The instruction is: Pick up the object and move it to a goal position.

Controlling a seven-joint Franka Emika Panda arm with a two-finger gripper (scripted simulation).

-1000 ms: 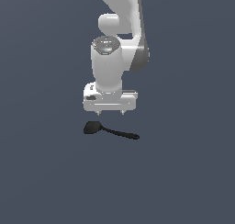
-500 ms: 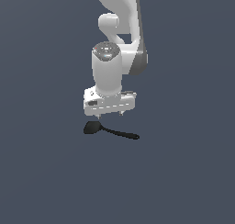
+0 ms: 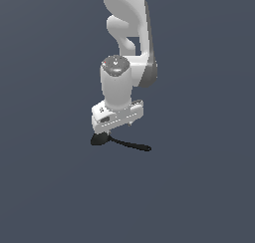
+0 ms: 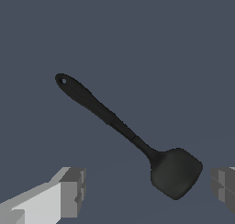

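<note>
End effector [image 4: 146, 186] hanging open above the spatula [image 4: 124, 131]; fingers [image 4: 73, 192] straddling its broad head, not touching. Closing there is risking a slip; the handle is lying off-centre.

Surface [image 3: 45, 187]: plain, uniform dark slate-blue ground filling the whole exterior view and the wrist view alike, flat and unmarked, with no edge, seam or wall visible anywhere

Glossy white rounded arm [image 3: 124, 43], grey joint cap, blocky grey-tipped claw [image 4: 147, 191].
</note>
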